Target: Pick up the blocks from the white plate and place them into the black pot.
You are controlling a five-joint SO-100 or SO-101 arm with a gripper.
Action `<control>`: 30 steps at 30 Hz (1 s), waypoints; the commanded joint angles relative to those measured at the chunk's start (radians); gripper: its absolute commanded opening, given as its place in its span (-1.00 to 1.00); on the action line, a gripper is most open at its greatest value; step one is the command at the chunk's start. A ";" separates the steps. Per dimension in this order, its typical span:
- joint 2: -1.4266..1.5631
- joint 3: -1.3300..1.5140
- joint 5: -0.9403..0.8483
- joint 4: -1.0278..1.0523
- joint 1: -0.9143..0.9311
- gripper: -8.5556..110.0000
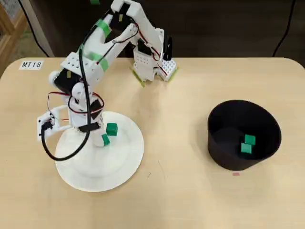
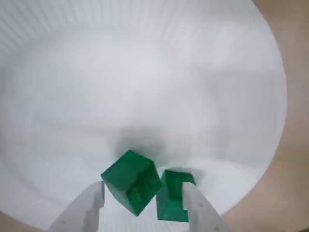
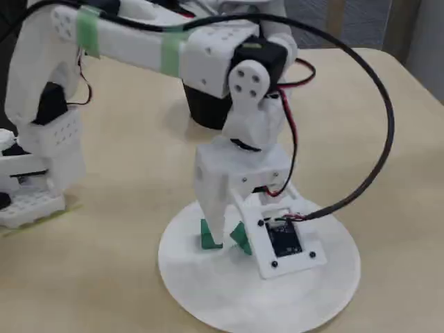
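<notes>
In the wrist view the two white fingers (image 2: 82, 212) rise from the bottom edge, and near them stand two green blocks on the plate (image 2: 145, 87): one block (image 2: 131, 181) tilted on a corner near the left finger, the other block (image 2: 173, 195) close against the right finger. The jaws (image 2: 143, 203) are spread, released, bracketing only one cube; whether either finger actually touches a cube I cannot tell. In the overhead view the arm (image 1: 95, 62) leans down over the plate's (image 1: 119, 162) upper left part, with one block (image 1: 112, 128) beside the wrist and another (image 1: 105, 139) just below it, partly hidden by the arm. The fixed view shows the same pair, one block (image 3: 208, 236) and its neighbour (image 3: 241, 237), low by the fingertips near the plate's (image 3: 229, 298) far-left part. The plate's right and lower areas are bare in the overhead view. Well apart to the right on the table (image 1: 181, 191) sits the black pot (image 1: 224, 143), open-topped, holding two more blocks (image 1: 249, 140) (image 1: 246, 148) touching each other on its floor. The stretch of table between plate and pot is open. The table is pale wood with rounded corners; a label reading MT18 (image 1: 31, 64) lies near its upper left corner, and the arm's base (image 1: 152, 64) sits at the far edge.
</notes>
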 commanded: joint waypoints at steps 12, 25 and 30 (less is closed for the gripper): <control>0.046 0.005 -0.006 0.005 -0.011 -0.31; -0.018 -0.003 0.043 -0.023 -0.075 -0.39; -0.049 -0.005 0.091 -0.060 -0.074 -0.59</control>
